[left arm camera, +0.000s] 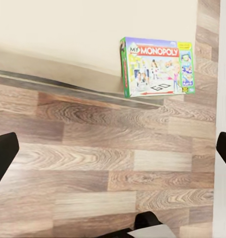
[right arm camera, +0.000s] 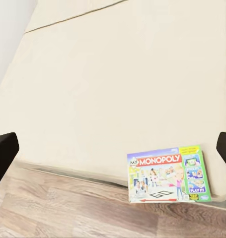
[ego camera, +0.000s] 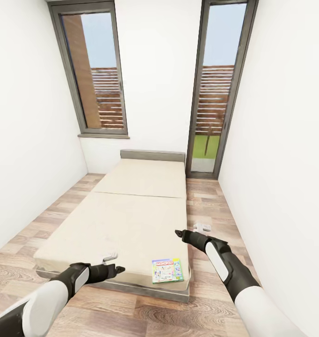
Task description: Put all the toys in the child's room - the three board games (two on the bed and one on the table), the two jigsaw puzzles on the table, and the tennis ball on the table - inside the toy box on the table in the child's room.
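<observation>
Two robot arms, smooth white upper casings, glossy black forearm and wrist segments, white panel inset on each forearm, left gripper (ego camera: 113, 269) and right gripper (ego camera: 179, 232) with short black tapered fingers

Small white object (ego camera: 204, 227) at right gripper, part of the robot.

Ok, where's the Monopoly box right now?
In the head view the Monopoly box lies flat on the bed, at its near right corner, between the two grippers and nearer the right gripper.
</observation>
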### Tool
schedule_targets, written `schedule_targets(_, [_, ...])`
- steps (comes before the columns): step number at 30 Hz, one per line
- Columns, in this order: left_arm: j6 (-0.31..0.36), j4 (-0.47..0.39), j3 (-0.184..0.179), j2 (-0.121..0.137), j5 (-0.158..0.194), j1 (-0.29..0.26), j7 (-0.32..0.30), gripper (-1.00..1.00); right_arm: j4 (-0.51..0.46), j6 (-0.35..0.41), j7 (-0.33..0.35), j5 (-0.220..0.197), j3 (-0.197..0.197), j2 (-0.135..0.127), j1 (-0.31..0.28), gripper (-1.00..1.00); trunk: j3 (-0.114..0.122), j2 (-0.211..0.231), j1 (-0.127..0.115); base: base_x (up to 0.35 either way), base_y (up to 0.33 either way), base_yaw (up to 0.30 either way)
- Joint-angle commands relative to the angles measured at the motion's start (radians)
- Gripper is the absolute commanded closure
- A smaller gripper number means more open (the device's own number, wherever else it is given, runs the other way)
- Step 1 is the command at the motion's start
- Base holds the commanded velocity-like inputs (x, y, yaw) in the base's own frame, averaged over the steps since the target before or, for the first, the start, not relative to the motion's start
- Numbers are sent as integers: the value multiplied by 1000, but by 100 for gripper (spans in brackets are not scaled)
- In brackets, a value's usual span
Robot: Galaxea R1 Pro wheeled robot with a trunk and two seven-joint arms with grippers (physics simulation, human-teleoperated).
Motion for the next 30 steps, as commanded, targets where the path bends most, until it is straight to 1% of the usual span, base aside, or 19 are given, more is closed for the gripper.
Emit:
schedule_targets(1, [7,-2,9,-2,-7,1,-5,-100,-12,6,1,-1,0,0,0,-100,-5,-9,5,0,0,0])
schedule_targets(4, [6,-1,10,-4,-6,6,-4,-100,-65,12,1,-1,0,1,4,-100,-15,-30,16,0,0,0])
schedule_targets(5, [6,-1,10,-4,-5,7,-4,-100,-95,15,1,-2,0,1,20,-100,-18,-37,20,0,0,0])
schedule_targets(6, [6,0,11,-5,-5,8,-4,-100,-134,21,1,-2,0,1,52,-100,-21,-44,24,0,0,0])
schedule_targets(7, [6,0,11,-5,-5,8,-3,-100,-159,26,1,-2,-1,2,72,-100,-24,-51,28,0,0,0])
schedule_targets(8, [6,0,12,-6,-4,9,-3,-100,-227,41,1,-2,-1,3,113,-100,-27,-58,31,0,0,0])
schedule_targets(9, [6,0,12,-6,-4,9,-3,-100,-268,51,1,-2,-1,3,133,-100,-30,-65,35,0,0,0])
schedule_targets(11, [6,0,13,-8,-4,10,-3,-100,-446,108,-1,-2,-1,6,201,-100,-37,-79,43,0,0,0])
schedule_targets(14, [6,0,15,-9,-3,10,-3,-100,-562,157,-2,-5,-2,10,237,-100,-46,-100,54,0,0,0])
schedule_targets(17, [6,0,32,-9,10,10,-3,-100,-610,178,-4,-14,-5,15,252,-100,-56,-121,66,0,0,0])
schedule_targets(18, [6,0,46,-9,21,11,-3,-100,-622,184,-4,-19,-6,16,256,-100,-59,-128,70,0,0,0])
schedule_targets(23, [8,0,76,-9,47,11,-4,-100,-639,192,-6,-25,-9,15,262,-100,-74,-163,89,0,0,0])
schedule_targets(28, [13,0,94,-3,54,11,-11,-100,-645,193,-5,-30,-11,10,264,-100,-90,-198,108,0,0,0])
schedule_targets(30, [16,0,109,-1,55,11,-13,-100,-646,193,-5,-36,-11,11,264,-100,-96,-212,116,0,0,0])
